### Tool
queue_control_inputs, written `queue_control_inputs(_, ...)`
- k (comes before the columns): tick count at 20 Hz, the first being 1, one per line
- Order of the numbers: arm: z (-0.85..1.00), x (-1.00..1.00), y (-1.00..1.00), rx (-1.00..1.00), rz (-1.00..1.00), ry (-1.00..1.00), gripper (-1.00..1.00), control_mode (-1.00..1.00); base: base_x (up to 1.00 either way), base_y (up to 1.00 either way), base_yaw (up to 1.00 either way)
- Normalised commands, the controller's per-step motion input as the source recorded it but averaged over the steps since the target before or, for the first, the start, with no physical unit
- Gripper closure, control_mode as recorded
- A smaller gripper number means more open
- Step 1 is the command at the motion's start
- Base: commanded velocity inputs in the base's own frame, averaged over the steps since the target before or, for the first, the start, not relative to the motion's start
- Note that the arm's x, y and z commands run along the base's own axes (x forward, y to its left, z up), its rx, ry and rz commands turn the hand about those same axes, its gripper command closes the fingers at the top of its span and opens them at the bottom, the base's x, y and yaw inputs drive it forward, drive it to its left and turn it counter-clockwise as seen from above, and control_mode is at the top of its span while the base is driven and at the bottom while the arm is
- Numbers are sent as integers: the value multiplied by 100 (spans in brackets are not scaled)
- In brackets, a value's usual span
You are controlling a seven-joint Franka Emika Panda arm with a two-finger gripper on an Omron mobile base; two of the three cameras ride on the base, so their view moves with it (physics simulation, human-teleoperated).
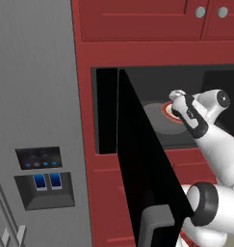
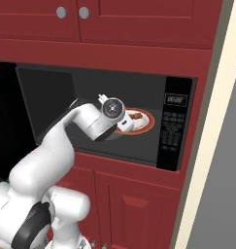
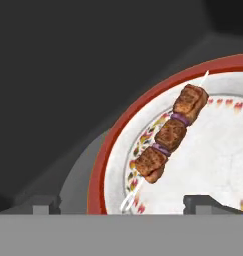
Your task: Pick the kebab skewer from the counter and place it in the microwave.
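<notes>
Hand view looks down into the microwave, where the kebab skewer lies flat on a white plate with a red rim, which rests on the grey turntable inside the black cavity. The two dark fingertips of the pincer rise at the bottom of this view, well apart from each other, and nothing is between them, so the pincer is wide open and empty. The skewer is ahead of the pincer and free of it: the bare lower end of its stick points toward the gap between the tips, and the three brown chunks run away from it up and to the right. From the right base view the pincer is at the near side of the plate, with the arm reaching in through the opening. From the left base view the black door stands open and crosses the picture just beside the arm. The grasp looks still to come, so the danger from here is probably in the way in. If the hand drops or swings sideways while it is so close, a fingertip could catch the plate rim or the stick and push the skewer off the plate, or tip the plate on the turntable. If the arm reaches in on a wide arc, the elbow could strike the open door or the frame of the cavity. A straight, careful approach seems the safest.
</notes>
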Motion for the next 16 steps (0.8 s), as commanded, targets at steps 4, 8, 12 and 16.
queue_control_inputs(4, 54, -71, 33, 0, 0, -5, -100, -100, 0, 0, 0)
queue_control_inputs(8, 67, -90, 38, 0, 2, -10, -100, -100, 0, 0, 0)
queue_control_inputs(12, 39, -100, 26, -2, 4, -6, -100, -100, 0, 0, 0)
queue_control_inputs(16, 39, -100, 12, -18, 7, 4, -100, -100, 0, 0, 0)
